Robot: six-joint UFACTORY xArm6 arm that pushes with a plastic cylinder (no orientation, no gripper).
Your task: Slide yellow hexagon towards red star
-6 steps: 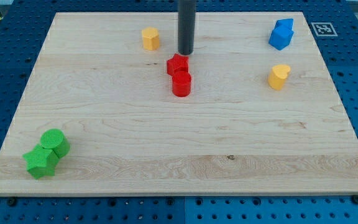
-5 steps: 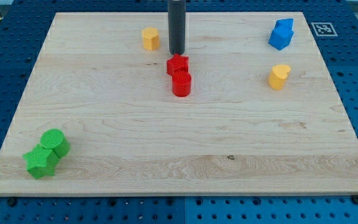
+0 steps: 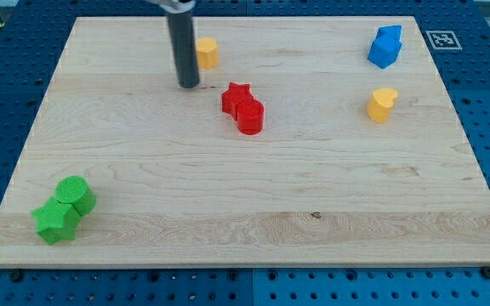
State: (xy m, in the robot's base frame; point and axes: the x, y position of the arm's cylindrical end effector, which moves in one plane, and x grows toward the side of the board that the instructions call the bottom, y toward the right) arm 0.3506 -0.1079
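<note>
The yellow hexagon (image 3: 206,52) is sitting near the view's top edge of the wooden board (image 3: 245,212), left of centre. My tip (image 3: 188,85) is resting on the board just to the hexagon's lower left, apart from it by a narrow strip of wood, with the dark rod rising past the hexagon's left side and partly crossing its edge in the view. There is no gripper on this arm, only the rod, so nothing is being pinched or spread.

The red star (image 3: 236,97) is lying to the lower right of the hexagon and to the right of my tip, well clear of both. A red cylinder (image 3: 250,116) is touching the star on its lower right.

Farther out, a yellow heart-like block (image 3: 381,104) is sitting toward the view's right, and a blue block (image 3: 385,46) of unclear shape is lying near the top right corner. At the bottom left, a green cylinder (image 3: 75,195) and a green star (image 3: 54,221) are pressing together.
</note>
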